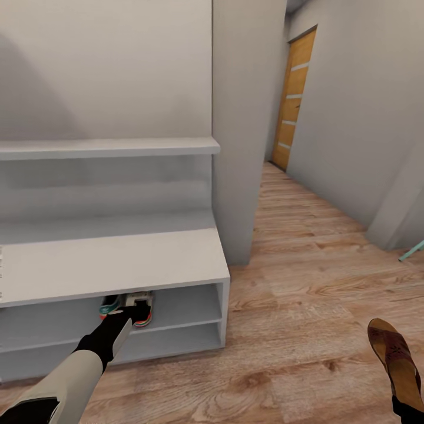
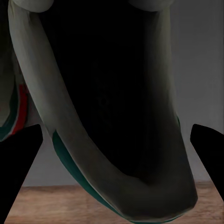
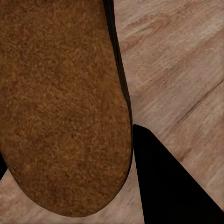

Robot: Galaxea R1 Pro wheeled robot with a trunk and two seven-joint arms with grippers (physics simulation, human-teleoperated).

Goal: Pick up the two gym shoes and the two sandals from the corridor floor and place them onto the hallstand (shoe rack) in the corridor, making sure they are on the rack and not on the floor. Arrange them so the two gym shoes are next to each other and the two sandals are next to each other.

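L arm reaches low into the hallstand (image 1: 118, 259), upper open shelf under the bench top. Left gripper (image 1: 136, 310) sits at a gym shoe (image 1: 143, 306) there; second gym shoe (image 1: 109, 305) is just beside it on the same shelf, so the pair is side by side as the task wants. In the L wrist view the shoe's opening lies between the fingers (image 2: 18, 172), w/ daylight either side of it. Looks parted, prob mid-release, though contact is hard to judge.

R side: right gripper (image 1: 406, 406) is closed on the heel end of a sandal (image 1: 396, 353), held clear above the corridor floor (image 1: 294, 353), tan insole up, ready for the rack next. Other sandal unseen.
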